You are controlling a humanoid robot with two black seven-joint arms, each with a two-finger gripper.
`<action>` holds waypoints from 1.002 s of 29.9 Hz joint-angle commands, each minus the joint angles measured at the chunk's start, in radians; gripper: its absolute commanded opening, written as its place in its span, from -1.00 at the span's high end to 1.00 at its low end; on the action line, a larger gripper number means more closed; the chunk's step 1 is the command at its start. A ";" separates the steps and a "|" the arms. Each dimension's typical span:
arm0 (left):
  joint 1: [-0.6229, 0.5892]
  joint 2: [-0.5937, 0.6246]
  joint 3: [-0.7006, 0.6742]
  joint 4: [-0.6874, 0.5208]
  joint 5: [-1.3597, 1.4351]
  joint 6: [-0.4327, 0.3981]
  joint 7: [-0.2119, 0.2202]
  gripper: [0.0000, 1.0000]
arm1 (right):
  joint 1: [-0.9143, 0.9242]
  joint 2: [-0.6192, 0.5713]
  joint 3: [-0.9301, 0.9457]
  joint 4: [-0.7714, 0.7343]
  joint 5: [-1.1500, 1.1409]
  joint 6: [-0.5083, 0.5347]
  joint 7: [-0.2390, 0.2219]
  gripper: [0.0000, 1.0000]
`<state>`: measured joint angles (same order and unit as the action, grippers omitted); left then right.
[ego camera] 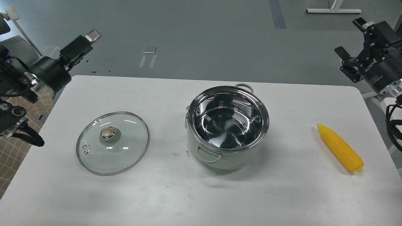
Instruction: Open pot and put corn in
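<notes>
The pale grey-green pot [220, 158] stands uncovered in the middle of the white table, and its shiny steel inside is empty. The yellow corn [340, 147] lies on the table at the right, pointed end away from me. My left gripper [85, 39] is raised over the table's far left corner, away from everything; it is seen side-on and its fingers cannot be told apart. My right gripper [351, 37] is open and empty, held high beyond the table's far right corner, well above and behind the corn.
The glass lid [125, 157] with its brass-coloured knob [107, 132] lies flat on the table left of the pot. A checked cloth [12, 150] hangs at the left edge. The table's far edge [188, 79] borders grey floor.
</notes>
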<state>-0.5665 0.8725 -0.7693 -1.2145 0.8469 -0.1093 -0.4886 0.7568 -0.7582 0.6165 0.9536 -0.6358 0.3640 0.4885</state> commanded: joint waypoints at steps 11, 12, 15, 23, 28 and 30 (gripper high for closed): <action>-0.039 -0.276 -0.105 0.036 -0.163 -0.070 0.028 -0.94 | 0.013 -0.268 -0.311 0.065 -0.879 -0.227 0.000 -1.00; -0.039 -0.285 -0.105 0.036 -0.158 -0.070 0.028 -0.94 | 0.007 -0.277 -0.336 0.065 -0.906 -0.238 0.000 -1.00; -0.038 -0.293 -0.105 0.036 -0.143 -0.072 0.028 -0.94 | -0.020 -0.288 -0.357 0.065 -0.946 -0.250 0.000 -1.00; -0.035 -0.296 -0.108 0.033 -0.144 -0.073 0.028 -0.94 | -0.080 -0.216 -0.359 -0.007 -1.041 -0.252 0.000 -1.00; -0.029 -0.293 -0.108 0.026 -0.144 -0.075 0.028 -0.94 | -0.080 -0.150 -0.376 -0.056 -1.068 -0.254 0.000 -1.00; -0.027 -0.291 -0.108 0.023 -0.144 -0.075 0.028 -0.94 | -0.080 -0.133 -0.397 -0.062 -1.079 -0.257 0.000 -1.00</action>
<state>-0.5955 0.5784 -0.8777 -1.1878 0.7026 -0.1832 -0.4602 0.6766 -0.9173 0.2427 0.9045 -1.7000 0.1103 0.4886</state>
